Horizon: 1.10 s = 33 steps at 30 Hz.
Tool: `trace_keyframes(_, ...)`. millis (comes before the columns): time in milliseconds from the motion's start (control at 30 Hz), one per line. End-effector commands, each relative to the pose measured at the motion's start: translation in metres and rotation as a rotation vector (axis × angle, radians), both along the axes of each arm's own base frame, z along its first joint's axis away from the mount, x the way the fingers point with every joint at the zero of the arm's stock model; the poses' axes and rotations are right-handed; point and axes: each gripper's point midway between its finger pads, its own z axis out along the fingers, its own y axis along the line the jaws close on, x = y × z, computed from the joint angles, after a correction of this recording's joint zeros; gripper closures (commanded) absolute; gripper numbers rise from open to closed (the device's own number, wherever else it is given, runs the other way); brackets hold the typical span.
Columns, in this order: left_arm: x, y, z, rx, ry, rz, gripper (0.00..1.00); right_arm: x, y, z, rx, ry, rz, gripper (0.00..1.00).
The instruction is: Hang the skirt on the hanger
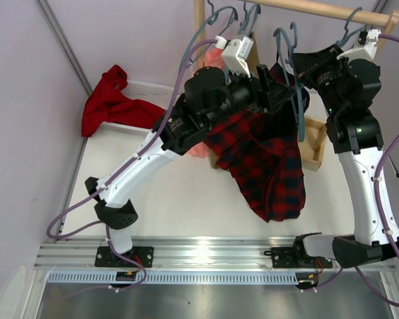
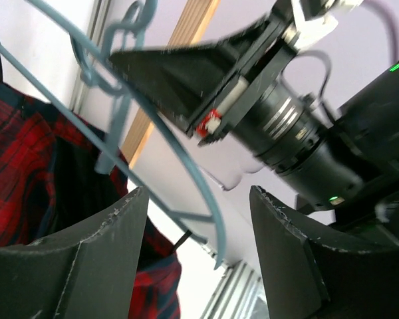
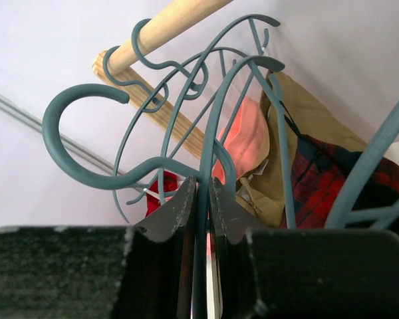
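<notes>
Right fingers (image 3: 176, 212) are pinched tight on the hanger (image 3: 209, 133) at its neck, just under the hook. That holds the frame up off the counter (image 1: 186, 206) and stops it swinging. Left fingers (image 2: 106, 252) stand wide apart with nothing in them; only the hanger's wire crosses behind the gap. The skirt (image 1: 272, 173) hangs from that hanger, bunched at the top and drooping in a long fold below my left wrist, apparently clear of the counter. Can't tell whether the waistband sits evenly, my own arm covers it. My read: cloth is on, so left has no reason to grip. Beyond, the wooden rail (image 1: 319, 8) carries spare hangers (image 1: 223, 16), a tan garment (image 3: 306, 113) and a pink garment (image 3: 249, 139). Plain red cloth (image 1: 110, 100) lies at the far left corner.
</notes>
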Motion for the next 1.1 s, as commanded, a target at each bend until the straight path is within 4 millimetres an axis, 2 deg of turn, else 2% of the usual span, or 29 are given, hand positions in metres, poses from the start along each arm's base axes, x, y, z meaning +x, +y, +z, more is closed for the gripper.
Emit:
trace_keyframes(0,0.001,-0.007,-0.004,0.054,-0.050,0.026,0.33,-0.022,-0.014,0.078,0.081,-0.239,-0.066,1.00)
trace_keyframes(167,0.010,-0.020,-0.028,0.115,-0.052,0.050,0.32,-0.022,-0.015,0.084,0.108,-0.259,-0.097,1.00)
trace_keyframes(367,0.011,-0.028,-0.024,0.106,-0.096,0.033,0.32,-0.023,-0.007,0.080,0.131,-0.253,-0.110,1.00)
trace_keyframes(400,0.012,-0.029,-0.024,0.102,-0.100,0.035,0.32,-0.030,-0.010,0.084,0.140,-0.266,-0.121,1.00)
trace_keyframes(433,0.012,-0.028,-0.021,0.094,-0.109,0.037,0.32,-0.032,-0.011,0.087,0.147,-0.284,-0.127,1.00)
trace_keyframes(533,0.014,-0.022,-0.019,0.104,-0.128,0.061,0.32,-0.034,-0.010,0.079,0.116,-0.265,-0.121,1.00)
trace_keyframes(567,0.022,-0.015,-0.023,0.125,-0.118,0.120,0.34,-0.039,-0.010,0.085,0.090,-0.274,-0.119,1.00)
trace_keyframes(600,0.021,-0.005,-0.018,0.126,-0.113,0.142,0.34,-0.040,-0.009,0.084,0.062,-0.267,-0.111,1.00)
trace_keyframes(667,0.022,0.003,-0.043,0.202,-0.093,0.157,0.35,-0.041,-0.007,0.068,-0.024,-0.203,-0.100,1.00)
trace_keyframes(700,0.013,0.023,-0.025,0.175,-0.102,0.170,0.35,-0.045,-0.011,0.065,-0.046,-0.184,-0.105,1.00)
trace_keyframes(733,0.013,0.028,-0.047,0.222,-0.074,0.180,0.35,-0.046,-0.012,0.048,-0.083,-0.125,-0.100,1.00)
trace_keyframes(767,0.015,0.035,-0.074,0.275,-0.038,0.210,0.35,-0.057,-0.016,0.045,-0.097,-0.119,-0.102,1.00)
trace_keyframes(800,0.009,0.051,-0.084,0.290,-0.025,0.221,0.35,-0.055,-0.021,0.028,-0.123,-0.076,-0.108,1.00)
trace_keyframes(833,0.006,0.058,-0.088,0.286,-0.015,0.227,0.35,-0.059,-0.020,0.015,-0.145,-0.043,-0.084,1.00)
trace_keyframes(867,0.003,0.062,-0.092,0.282,-0.003,0.226,0.36,-0.072,-0.024,0.013,-0.143,-0.041,-0.084,1.00)
trace_keyframes(900,0.001,0.062,-0.129,0.344,0.036,0.211,0.37,-0.071,-0.025,-0.003,-0.152,0.000,-0.079,1.00)
trace_keyframes(967,-0.006,0.066,-0.135,0.313,0.084,0.202,0.38,-0.079,-0.012,-0.024,-0.202,0.047,0.014,0.98)
trace_keyframes(1000,-0.008,0.066,-0.157,0.347,0.116,0.194,0.40,-0.081,-0.004,-0.037,-0.255,0.076,0.069,0.94)
trace_keyframes(1033,-0.010,0.067,-0.160,0.333,0.143,0.194,0.41,-0.086,0.012,-0.064,-0.299,0.145,0.182,0.86)
trace_keyframes(1067,-0.011,0.069,-0.176,0.358,0.169,0.198,0.41,-0.088,0.019,-0.081,-0.325,0.183,0.236,0.79)
